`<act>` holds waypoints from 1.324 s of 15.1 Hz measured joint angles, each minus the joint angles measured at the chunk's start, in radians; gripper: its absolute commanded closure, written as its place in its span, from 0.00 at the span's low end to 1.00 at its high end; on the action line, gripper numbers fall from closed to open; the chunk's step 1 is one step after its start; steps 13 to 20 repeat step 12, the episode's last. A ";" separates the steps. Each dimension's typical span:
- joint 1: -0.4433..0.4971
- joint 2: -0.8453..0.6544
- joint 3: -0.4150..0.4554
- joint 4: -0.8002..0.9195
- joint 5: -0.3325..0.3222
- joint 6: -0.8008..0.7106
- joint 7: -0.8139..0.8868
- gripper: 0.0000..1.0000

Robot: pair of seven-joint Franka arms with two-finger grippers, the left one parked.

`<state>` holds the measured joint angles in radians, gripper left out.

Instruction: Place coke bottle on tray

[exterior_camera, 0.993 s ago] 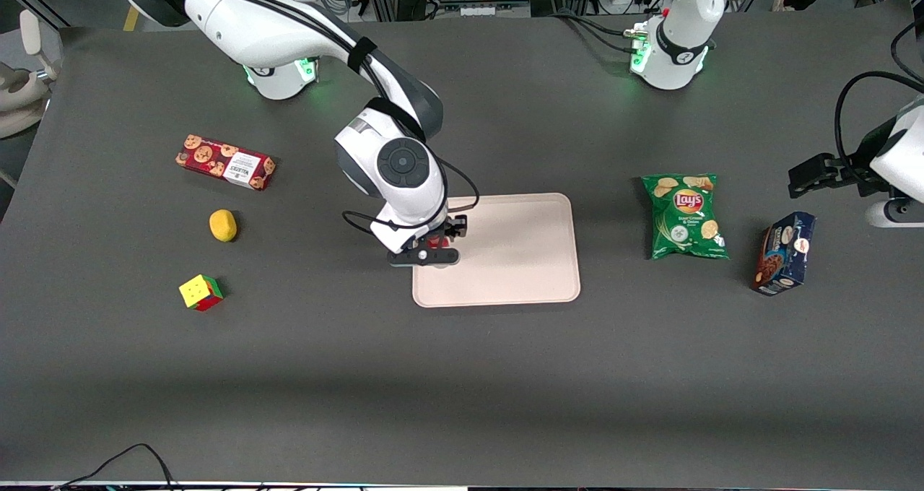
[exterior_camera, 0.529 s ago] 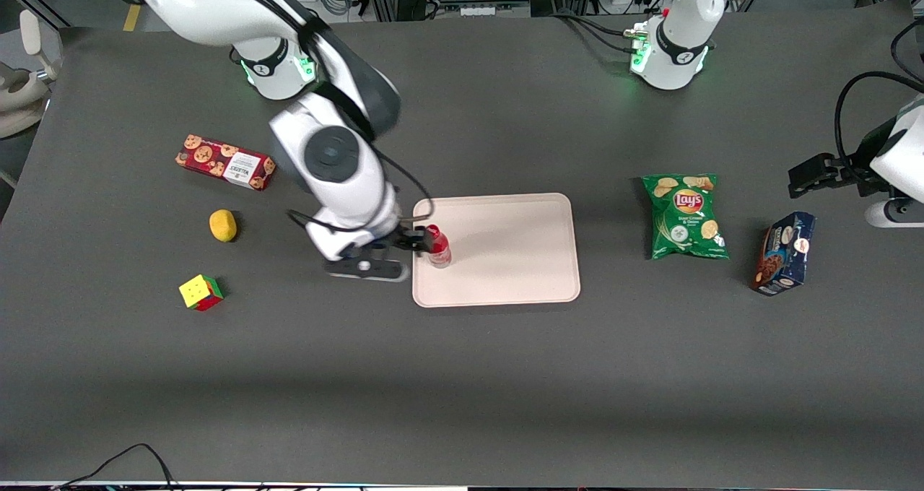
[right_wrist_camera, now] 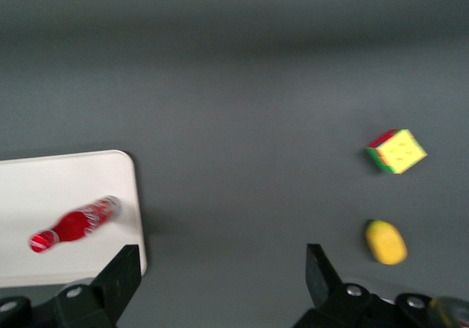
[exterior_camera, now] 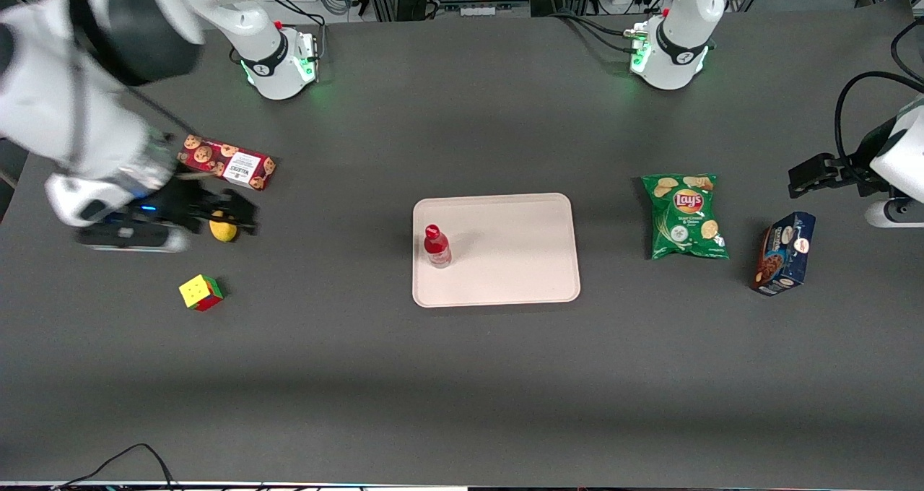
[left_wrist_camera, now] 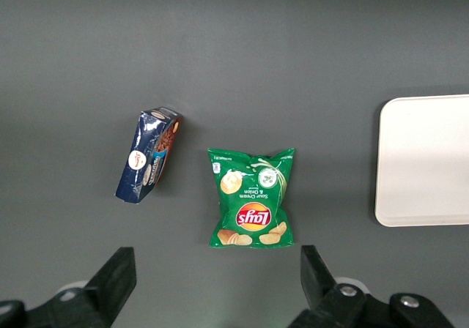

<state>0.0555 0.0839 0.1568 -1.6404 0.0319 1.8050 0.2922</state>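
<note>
Gripper point(exterior_camera: 234, 215) sits high over the working arm's end of the table, well apart from the tray, its black fingers over the yellow lemon-shaped object point(exterior_camera: 223, 226). Fingers point(right_wrist_camera: 117, 280) are spread wide with nothing between them; the wrist view shows only bare table mat in the gap. The arm is motion-blurred in the front view.

Around the gripper:
- Red cookie box point(exterior_camera: 226, 162) lies flat on the mat, just farther from the front camera than the lemon-shaped object, partly overlapped by the arm's wrist.
- Colour cube point(exterior_camera: 201, 292), yellow face up with red and green sides, sits nearer the front camera than the lemon-shaped object, apart from it.

Middle of the table:
- Tray point(exterior_camera: 520, 260), pale beige, lies flat.
- Coke bottle point(exterior_camera: 436, 246) is on the tray, standing upright near the tray edge that faces the working arm's end, red cap up. Nothing touches it. Also seen from the wrist camera point(right_wrist_camera: 73, 224) with the tray corner point(right_wrist_camera: 110, 170) beside it.

Toward the parked arm's end:
- Green Lay's chip bag point(exterior_camera: 684, 216) lies flat beside the tray, apart from it.
- Dark blue cookie box point(exterior_camera: 783, 253) is further out, tilted, apart from the bag.
</note>
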 measured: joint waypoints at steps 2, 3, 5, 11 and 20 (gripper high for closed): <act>-0.007 -0.049 -0.093 -0.015 0.016 -0.053 -0.106 0.00; -0.008 -0.066 -0.119 -0.020 0.016 -0.076 -0.134 0.00; -0.009 -0.085 -0.153 -0.026 0.016 -0.102 -0.179 0.00; -0.006 -0.089 -0.213 -0.021 0.000 -0.101 -0.278 0.00; -0.001 -0.089 -0.213 -0.021 -0.009 -0.101 -0.278 0.00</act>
